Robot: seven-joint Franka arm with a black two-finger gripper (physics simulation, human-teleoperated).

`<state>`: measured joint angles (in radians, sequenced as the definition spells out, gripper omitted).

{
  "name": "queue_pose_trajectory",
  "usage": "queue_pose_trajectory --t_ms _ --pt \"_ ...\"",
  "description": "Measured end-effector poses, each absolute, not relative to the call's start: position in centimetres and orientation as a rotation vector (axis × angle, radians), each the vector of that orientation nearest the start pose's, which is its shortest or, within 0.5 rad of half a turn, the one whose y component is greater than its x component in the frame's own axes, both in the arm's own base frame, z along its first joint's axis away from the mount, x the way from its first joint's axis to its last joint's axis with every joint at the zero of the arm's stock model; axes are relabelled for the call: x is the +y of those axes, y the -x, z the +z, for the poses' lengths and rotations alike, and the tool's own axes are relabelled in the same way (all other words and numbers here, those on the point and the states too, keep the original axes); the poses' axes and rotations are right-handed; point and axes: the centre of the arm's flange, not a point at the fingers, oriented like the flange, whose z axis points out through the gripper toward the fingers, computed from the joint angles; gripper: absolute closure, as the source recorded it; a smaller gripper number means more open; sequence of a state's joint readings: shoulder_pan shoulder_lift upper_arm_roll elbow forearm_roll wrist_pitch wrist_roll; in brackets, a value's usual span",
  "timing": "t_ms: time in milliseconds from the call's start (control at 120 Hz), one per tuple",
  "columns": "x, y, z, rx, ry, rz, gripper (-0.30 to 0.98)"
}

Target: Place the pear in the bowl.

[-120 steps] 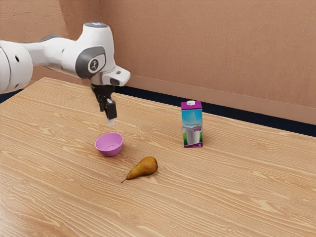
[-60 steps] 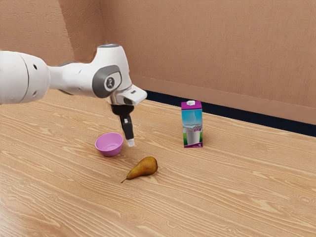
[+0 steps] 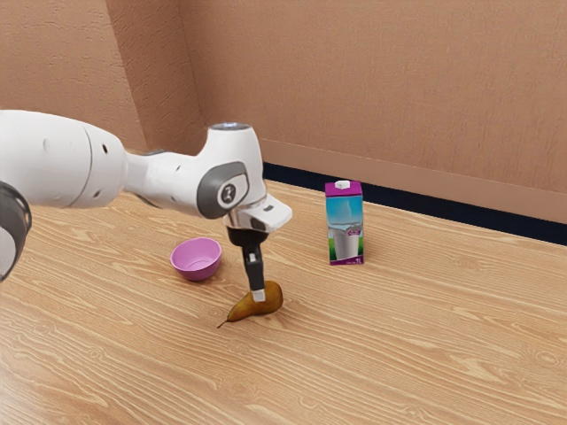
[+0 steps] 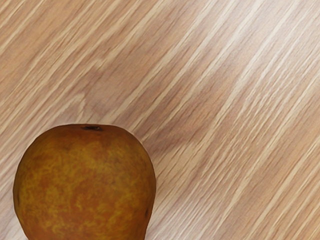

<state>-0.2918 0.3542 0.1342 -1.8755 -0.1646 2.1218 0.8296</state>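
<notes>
Nearest: pear [image 3: 273, 299] lying on its side on the table [image 3: 399, 354], stem pointing toward the exterior view's lower left. Gripper [image 3: 258, 296] down at the pear, tip overlapping its body; open or closed, cannot tell, nor whether it has any hold. Wrist view has the pear's blunt end close under the hand. Step in hand, by my reading: the grasp. Next: settle about the thick part, close, check the hold, lift straight up. Rounded flank could roll or slip if caught off-centre. Farther back, pink bowl [image 3: 198, 274], upright, empty, near the pear; a short carry once it's raised above the rim. Beyond, milk carton [image 3: 345, 226] standing apart, off that route.
</notes>
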Motion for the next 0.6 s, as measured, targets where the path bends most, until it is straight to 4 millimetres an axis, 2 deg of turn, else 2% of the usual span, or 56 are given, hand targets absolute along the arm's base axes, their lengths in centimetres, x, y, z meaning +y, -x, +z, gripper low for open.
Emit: queue_pose_trajectory --t_ms 192,392,600 --pt "-10.7 -61.6 29.6 1.418 2.919 0.081 0.0" --pt "-10.2 -63.2 29.2 1.422 2.902 0.029 0.0" --pt "-10.3 -63.4 27.5 1.424 2.933 0.03 0.0"
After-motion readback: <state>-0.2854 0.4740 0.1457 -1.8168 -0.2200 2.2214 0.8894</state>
